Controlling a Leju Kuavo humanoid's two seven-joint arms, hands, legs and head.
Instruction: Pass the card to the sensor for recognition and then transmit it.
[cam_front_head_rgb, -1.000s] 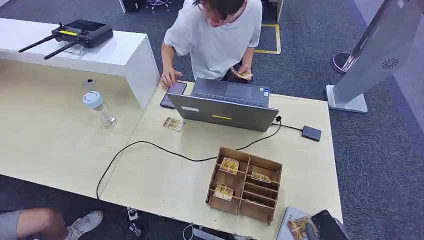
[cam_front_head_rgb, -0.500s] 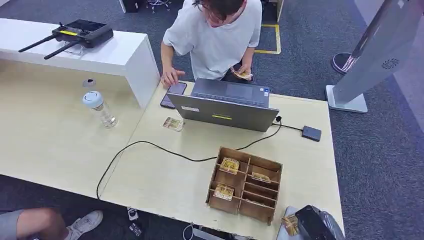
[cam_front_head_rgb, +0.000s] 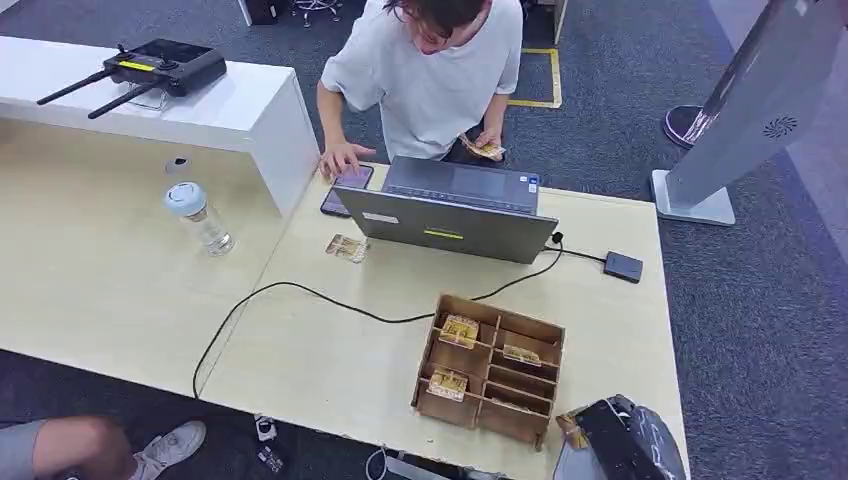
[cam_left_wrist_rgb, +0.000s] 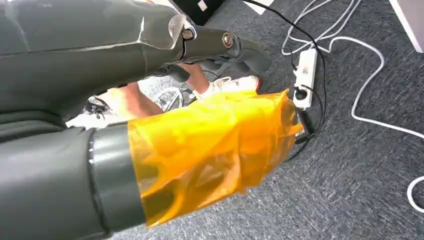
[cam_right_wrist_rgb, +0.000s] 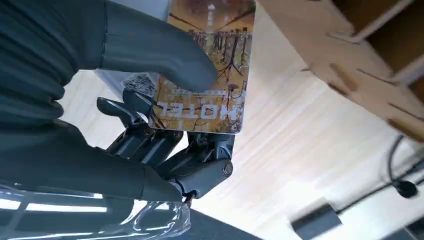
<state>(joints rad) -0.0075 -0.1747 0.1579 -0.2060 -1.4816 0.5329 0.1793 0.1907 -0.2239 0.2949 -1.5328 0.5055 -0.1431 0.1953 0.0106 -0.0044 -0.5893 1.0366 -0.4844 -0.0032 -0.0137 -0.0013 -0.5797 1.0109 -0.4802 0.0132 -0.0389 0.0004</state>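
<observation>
My right hand (cam_front_head_rgb: 625, 445) sits at the table's near right corner, just beside the wooden box (cam_front_head_rgb: 500, 315). It pinches a hotel card (cam_front_head_rgb: 572, 428) between thumb and fingers. The right wrist view shows the card (cam_right_wrist_rgb: 210, 75) up close, printed side out, above the table top. The sensor (cam_front_head_rgb: 622, 266), a small black box on a cable, lies at the table's right side, well beyond the hand; the sensor (cam_right_wrist_rgb: 315, 222) is also in the right wrist view. My left hand (cam_left_wrist_rgb: 150, 150) hangs beside the table over the carpet, thumb wrapped in orange film, fingers (cam_left_wrist_rgb: 215, 42) stretched out and holding nothing.
A laptop (cam_front_head_rgb: 450, 215) stands mid-table with a person behind it, one hand on a phone (cam_front_head_rgb: 346, 188), the other holding a card (cam_front_head_rgb: 487, 150). A loose card (cam_front_head_rgb: 347, 248) and a bottle (cam_front_head_rgb: 201, 217) lie to the left. The wooden box's compartments hold several cards.
My right hand has risen and moved left toward the wooden box, carrying the card. The person's hand has shifted on the phone.
</observation>
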